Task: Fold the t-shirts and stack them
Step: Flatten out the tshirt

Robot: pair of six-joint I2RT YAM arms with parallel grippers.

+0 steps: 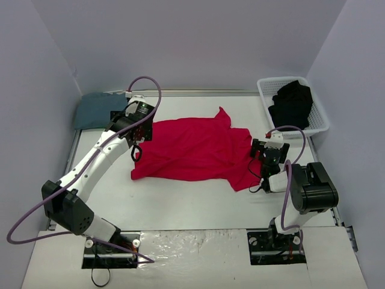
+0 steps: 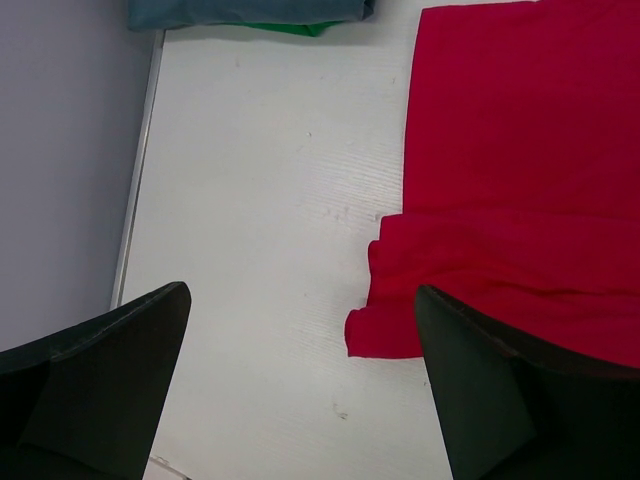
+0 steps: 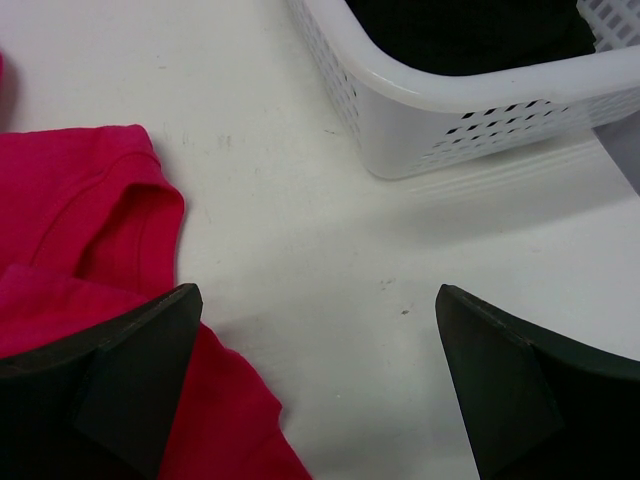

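The red t-shirt (image 1: 198,150) lies spread and wrinkled in the middle of the table. It also shows in the left wrist view (image 2: 520,180) and the right wrist view (image 3: 80,220). The blue-grey t-shirt (image 1: 99,109) lies folded at the back left, and its edge shows in the left wrist view (image 2: 240,12). The black t-shirt (image 1: 293,103) sits bunched in the white basket (image 1: 319,123). My left gripper (image 1: 136,147) (image 2: 302,295) is open and empty over the red shirt's left edge. My right gripper (image 1: 263,149) (image 3: 315,295) is open and empty at the red shirt's right edge.
The white slatted basket (image 3: 480,100) stands at the back right, close ahead of my right gripper. A strip of green cloth (image 2: 290,28) peeks out under the blue-grey shirt. Walls close in the table at the left, back and right.
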